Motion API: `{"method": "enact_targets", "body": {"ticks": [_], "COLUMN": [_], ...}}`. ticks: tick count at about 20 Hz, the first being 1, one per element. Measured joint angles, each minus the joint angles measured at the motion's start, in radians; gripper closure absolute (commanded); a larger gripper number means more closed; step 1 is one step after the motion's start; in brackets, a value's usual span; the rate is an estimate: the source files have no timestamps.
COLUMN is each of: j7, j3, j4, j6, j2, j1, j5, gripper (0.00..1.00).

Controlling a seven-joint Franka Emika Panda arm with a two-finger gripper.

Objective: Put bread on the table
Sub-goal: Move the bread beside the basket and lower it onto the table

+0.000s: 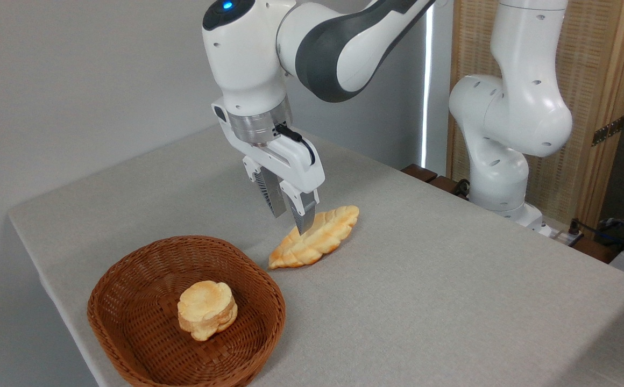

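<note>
The table (425, 301) wore matt, finely woven grey-beige cloth. The basket (129, 301) at seven o'clock was brown wicker with a slight sheen. The bread (323, 236) looked glazed and ridged. The arm (511, 107) had glossy white plastic shells and a brushed-metal wrist ring.

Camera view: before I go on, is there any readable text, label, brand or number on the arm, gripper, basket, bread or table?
None: no readable word, label, brand, number or sign in this view.
Robot arm: plain white and grey shell; only a blue light on top, no lettering.
Gripper: no marking visible.
Wicker basket, round bun, leaf-shaped bread, table: all unmarked.
</note>
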Motion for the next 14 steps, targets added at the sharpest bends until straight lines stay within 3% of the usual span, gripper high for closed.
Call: {"method": "enact_targets", "body": {"ticks": [5,9,14], "j7": [0.000,0.001,0.004], "j3": [0.018,0.092,0.115], "j4": [0.070,0.152,0.159], "j6": [0.002,0.042,0.111], "j2": [-0.002,-0.005,0.008], "j1": [0.010,0.015,0.016], "j5": [0.009,0.017,0.098], "gripper": [0.00,0.00,0.00]}}
